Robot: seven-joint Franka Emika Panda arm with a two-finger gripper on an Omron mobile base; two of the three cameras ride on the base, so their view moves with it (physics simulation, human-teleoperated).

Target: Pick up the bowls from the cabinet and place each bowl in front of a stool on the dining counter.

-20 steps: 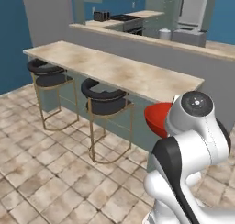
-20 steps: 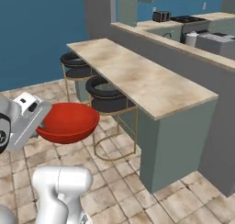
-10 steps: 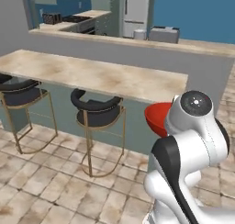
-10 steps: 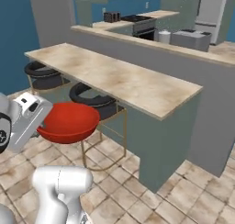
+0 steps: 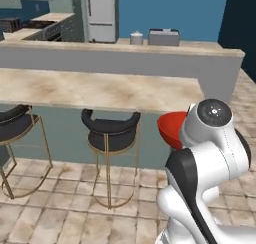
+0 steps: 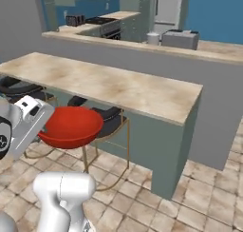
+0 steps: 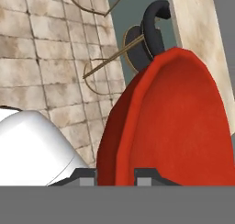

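red bowl (image 5: 170, 130) half hidden behind arm

— What's your count from the base cameras?

— I make it one red bowl (image 6: 70, 127), nothing else like it in sight. Two stools (image 5: 110, 134) under the counter edge, the second (image 5: 14, 124) partly cut off at the left of my picture.

— Counters?

— One dining counter (image 5: 100, 89) with the marble top, and one higher ledge (image 5: 120, 46) behind it. Behind that ledge I count two items: one small white pot (image 5: 136, 38) and one grey box-shaped appliance (image 5: 164, 37).

— Anything tall at the back?

— One refrigerator (image 5: 101, 13).
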